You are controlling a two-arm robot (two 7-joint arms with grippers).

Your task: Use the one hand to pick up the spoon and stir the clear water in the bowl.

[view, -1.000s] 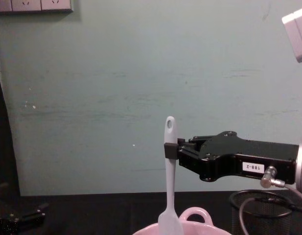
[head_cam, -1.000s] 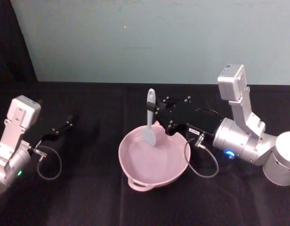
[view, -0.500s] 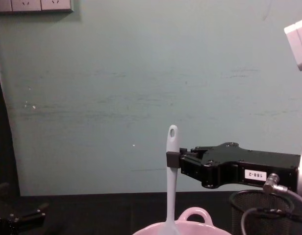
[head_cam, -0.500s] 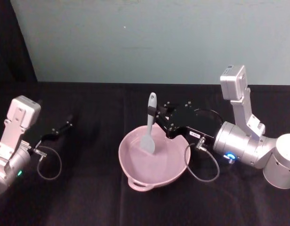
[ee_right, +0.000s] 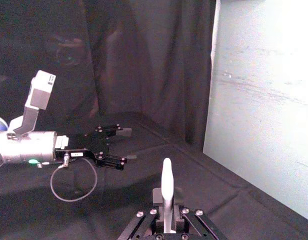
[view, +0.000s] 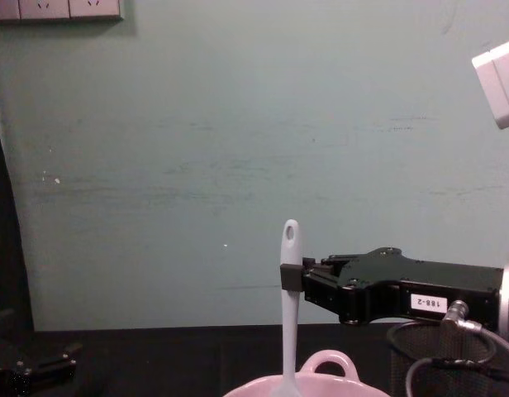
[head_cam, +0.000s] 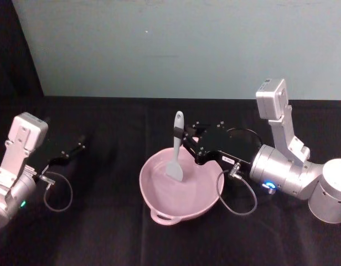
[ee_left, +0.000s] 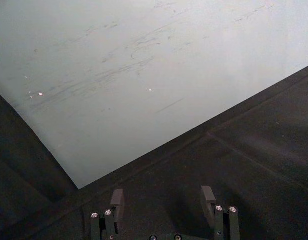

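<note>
Starting well left of the bowl (head_cam: 143,180), the left gripper (head_cam: 76,149) sits idle, low over the black tablecloth (head_cam: 104,233) and apart from everything else. Its fingers (ee_left: 116,199) are spread wide with nothing between them.

The bowl itself is pale pink and round. Its loop handle (head_cam: 165,217) is on the rim nearest the robot.

The spoon (head_cam: 177,141) stands nearly upright over the bowl's far half. Its flat head is down inside the bowl, below the rim line in the chest view. The handle end with the oval hole points up. Whether the head touches water or the bowl's floor cannot be told, and the water itself cannot be made out.

From the bowl's right side, the right gripper (head_cam: 184,137) reaches in level above the far right rim. Its fingers are pressed onto the spoon's handle a little below the hole, pinching it. A white number label (view: 426,303) shows on its black body.

Right of the bowl, behind this gripper's cable (head_cam: 237,202), a black wire-mesh cup (view: 440,343) stands on the cloth.
</note>
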